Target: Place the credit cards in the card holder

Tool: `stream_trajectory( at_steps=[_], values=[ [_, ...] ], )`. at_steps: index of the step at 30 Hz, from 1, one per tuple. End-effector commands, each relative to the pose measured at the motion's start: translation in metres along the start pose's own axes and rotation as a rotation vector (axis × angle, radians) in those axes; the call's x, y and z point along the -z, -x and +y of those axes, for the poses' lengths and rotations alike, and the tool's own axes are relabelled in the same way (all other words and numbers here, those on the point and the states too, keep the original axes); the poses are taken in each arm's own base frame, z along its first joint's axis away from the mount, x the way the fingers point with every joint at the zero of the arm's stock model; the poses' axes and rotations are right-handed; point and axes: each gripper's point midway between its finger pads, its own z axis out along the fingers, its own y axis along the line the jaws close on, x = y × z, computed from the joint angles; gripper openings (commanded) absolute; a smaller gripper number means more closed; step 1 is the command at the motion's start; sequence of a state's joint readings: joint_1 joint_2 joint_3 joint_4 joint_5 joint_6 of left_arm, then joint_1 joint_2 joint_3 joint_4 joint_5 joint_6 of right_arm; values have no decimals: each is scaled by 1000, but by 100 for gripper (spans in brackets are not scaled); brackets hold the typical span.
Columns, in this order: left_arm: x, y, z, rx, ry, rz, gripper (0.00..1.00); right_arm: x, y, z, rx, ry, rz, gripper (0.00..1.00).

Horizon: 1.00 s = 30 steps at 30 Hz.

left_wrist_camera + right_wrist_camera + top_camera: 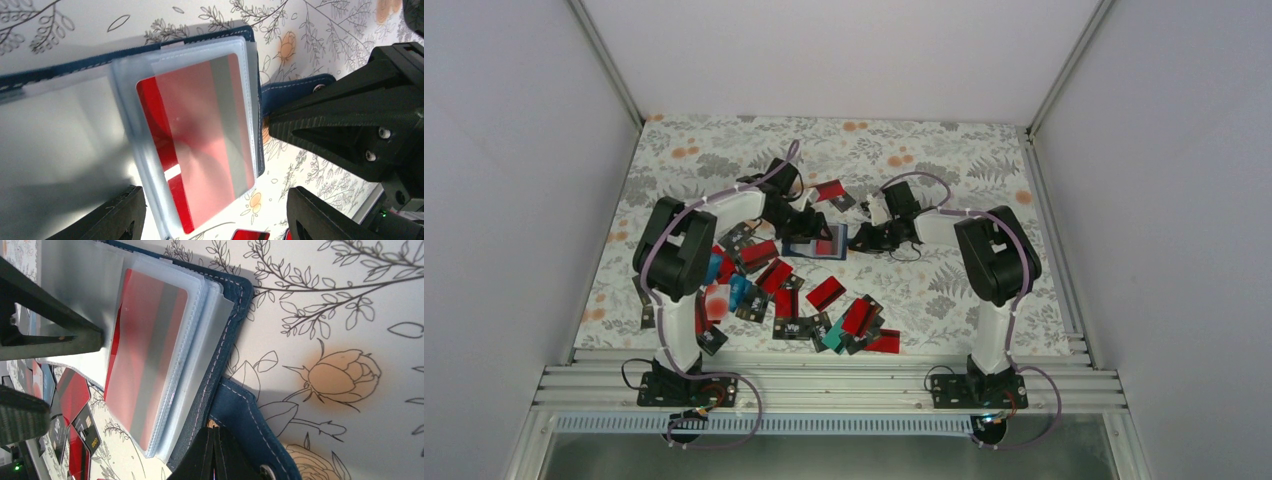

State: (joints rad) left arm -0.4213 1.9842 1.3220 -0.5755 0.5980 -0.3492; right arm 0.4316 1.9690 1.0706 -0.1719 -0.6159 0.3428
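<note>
The card holder (pixel 816 243) lies open in mid-table, dark navy with clear sleeves. A red credit card (pixel 200 145) sits in its top sleeve, one long edge sticking out; it also shows in the right wrist view (pixel 145 355). My left gripper (pixel 215 197) is open over the holder's end, with a finger (pixel 112 217) on each side. My right gripper (pixel 215 437) is shut, its tips resting on the holder's snap tab (pixel 250 422) at the seam. Several loose credit cards (pixel 824 295), mostly red, lie nearer the arms.
One red card (pixel 829 190) lies beyond the holder. The loose pile spreads from the left arm (pixel 679 250) to the table's front middle, with teal (pixel 837 335) and blue (pixel 714 268) cards among it. White walls close in the flowered table (pixel 964 160).
</note>
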Motion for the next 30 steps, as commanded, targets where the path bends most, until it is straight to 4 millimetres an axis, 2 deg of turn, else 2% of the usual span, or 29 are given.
stream_trajectory(
  at_steps=[1,5,11,18,23,30],
  values=[
    [16,-1,1,-28,49,-33,71,-9,-25,-43,-51,-187,67,4],
    [24,3,3,-51,89,-65,62,-1,-15,-32,-40,-173,41,4],
    [21,4,10,-81,122,-66,31,11,-3,-3,-13,-80,18,4],
    [15,6,9,-103,106,-68,10,24,10,23,-7,-7,-5,5],
    [6,6,10,-108,97,-54,3,27,17,35,-14,39,-14,9],
    [-6,12,11,-104,82,-41,2,27,26,42,-13,66,-23,13]
  ],
)
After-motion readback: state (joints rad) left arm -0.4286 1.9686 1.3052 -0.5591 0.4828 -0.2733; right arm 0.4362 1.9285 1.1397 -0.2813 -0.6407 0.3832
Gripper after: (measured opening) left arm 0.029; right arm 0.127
